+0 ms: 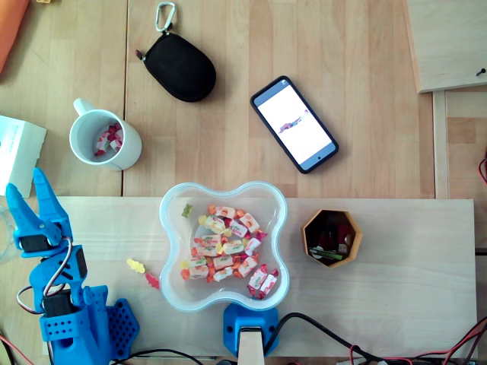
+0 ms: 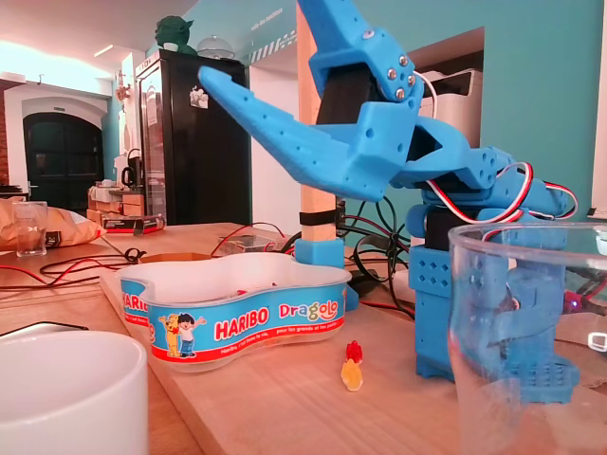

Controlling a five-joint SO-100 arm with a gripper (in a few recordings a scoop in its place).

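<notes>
Gripper (image 1: 23, 179) spread wide, empty; white mug (image 1: 130, 151) at two o'clock overhead, probably rigid, heavy, slick: pinch its rim.

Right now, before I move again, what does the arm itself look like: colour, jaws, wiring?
The arm is bright blue printed plastic throughout, base included. Its jaws are two long, tapering, pointed blades. Black servos sit in the joints, with small silver screws on the wrist housing. Thin red, white and black cables loop along the outside.

Blue end effector (image 1: 24, 188), blue-banded tub (image 2: 237, 322) — yellow gummy (image 1: 135, 265), red gummy (image 1: 152, 280), white mug (image 1: 128, 152), seemingly red-and-white sweets (image 1: 108, 141).
</notes>
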